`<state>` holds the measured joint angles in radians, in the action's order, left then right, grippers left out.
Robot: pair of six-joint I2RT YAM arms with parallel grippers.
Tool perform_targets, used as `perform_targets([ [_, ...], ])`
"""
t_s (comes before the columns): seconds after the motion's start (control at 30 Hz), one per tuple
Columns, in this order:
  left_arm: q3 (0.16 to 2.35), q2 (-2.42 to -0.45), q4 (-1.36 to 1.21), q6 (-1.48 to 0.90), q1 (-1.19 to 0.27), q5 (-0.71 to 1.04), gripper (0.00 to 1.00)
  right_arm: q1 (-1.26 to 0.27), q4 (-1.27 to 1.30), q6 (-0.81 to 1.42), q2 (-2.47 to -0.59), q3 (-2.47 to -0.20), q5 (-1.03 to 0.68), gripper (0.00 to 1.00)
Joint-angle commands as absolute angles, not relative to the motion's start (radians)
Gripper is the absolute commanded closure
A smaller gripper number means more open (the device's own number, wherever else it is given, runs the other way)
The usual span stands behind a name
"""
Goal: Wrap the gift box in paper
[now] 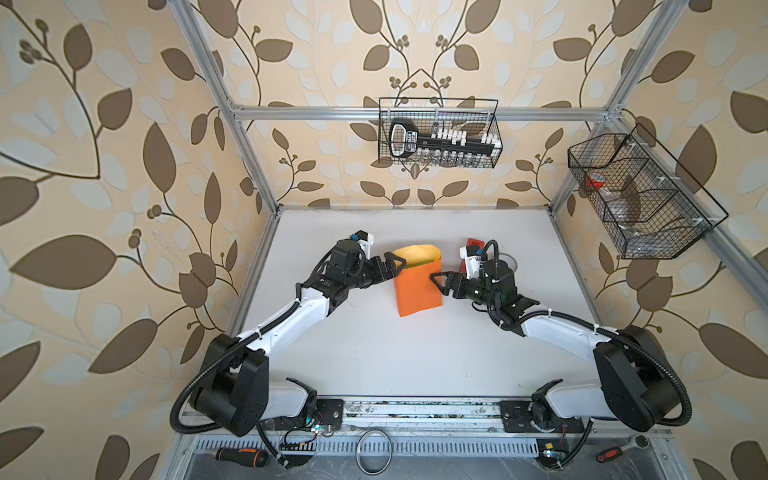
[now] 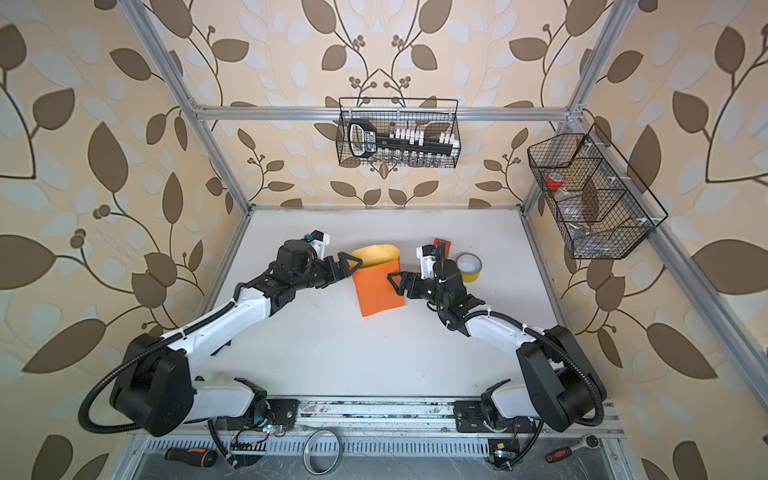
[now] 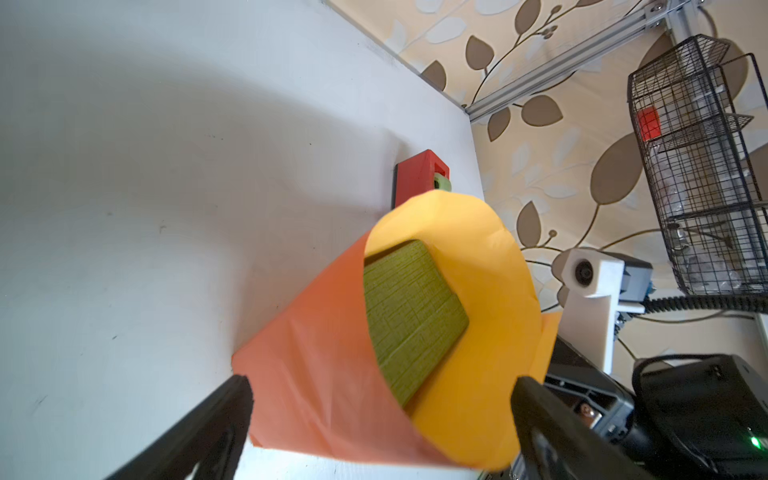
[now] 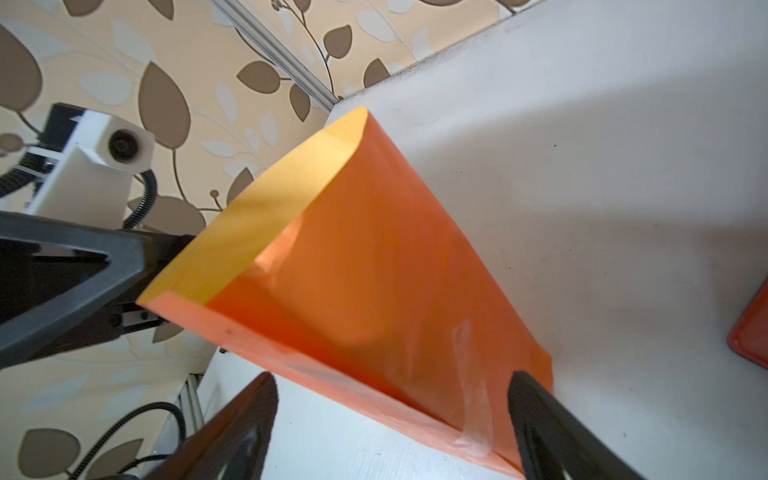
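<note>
Your left arm (image 1: 286, 320) and right arm (image 1: 557, 326) reach over the white table (image 1: 374, 353). Between them the paper (image 1: 417, 291) curls, orange side out, around the green gift box (image 3: 411, 316). Your left gripper (image 3: 382, 380) and right gripper (image 4: 392, 376) both gape wide, straddling the paper's opposite sides.

Red tape dispenser (image 3: 417, 178), yellow tape roll (image 2: 471, 275) on table's (image 1: 374, 353) rt; back basket (image 1: 386, 120) & side basket (image 1: 602, 149) on frame (image 1: 311, 113).

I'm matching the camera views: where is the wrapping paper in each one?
Both top views: the paper lies mid-table, orange up, yellow at its far end.
Left wrist: paper centre, curled over the green gift box.
Right wrist: paper centre, orange side facing.
Shared landmark: the white table.
</note>
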<state>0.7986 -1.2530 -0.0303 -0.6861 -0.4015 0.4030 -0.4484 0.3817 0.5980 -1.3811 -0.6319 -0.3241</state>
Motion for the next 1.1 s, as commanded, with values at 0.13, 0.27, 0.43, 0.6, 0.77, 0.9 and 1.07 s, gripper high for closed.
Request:
perform_targets([
  [0.13, 0.737, -1.231, -0.084, -0.672, -0.473, 0.346, 0.01, -0.440, 0.342, 0.520, -1.421, -0.729, -0.387, 0.09],
  [0.27, 0.799, -1.312, -0.087, -0.655, -0.492, 0.341, 0.01, -0.447, 0.319, 0.508, -1.460, -0.786, -0.385, 0.09],
  [0.43, 0.847, -1.392, -0.110, -0.663, -0.492, 0.317, 0.01, -0.448, 0.313, 0.500, -1.508, -0.833, -0.372, 0.11],
  [0.6, 0.875, -1.427, -0.123, -0.674, -0.491, 0.312, 0.01, -0.448, 0.286, 0.489, -1.550, -0.854, -0.342, 0.15],
  [0.77, 0.905, -1.465, -0.085, -0.684, -0.491, 0.268, 0.01, -0.449, 0.270, 0.487, -1.556, -0.833, -0.310, 0.20],
  [0.9, 0.923, -1.496, -0.070, -0.691, -0.491, 0.247, 0.02, -0.455, 0.247, 0.491, -1.561, -0.826, -0.296, 0.23],
  [1.07, 0.915, -1.527, -0.053, -0.674, -0.491, 0.242, 0.08, -0.458, 0.226, 0.504, -1.538, -0.812, -0.276, 0.24],
])
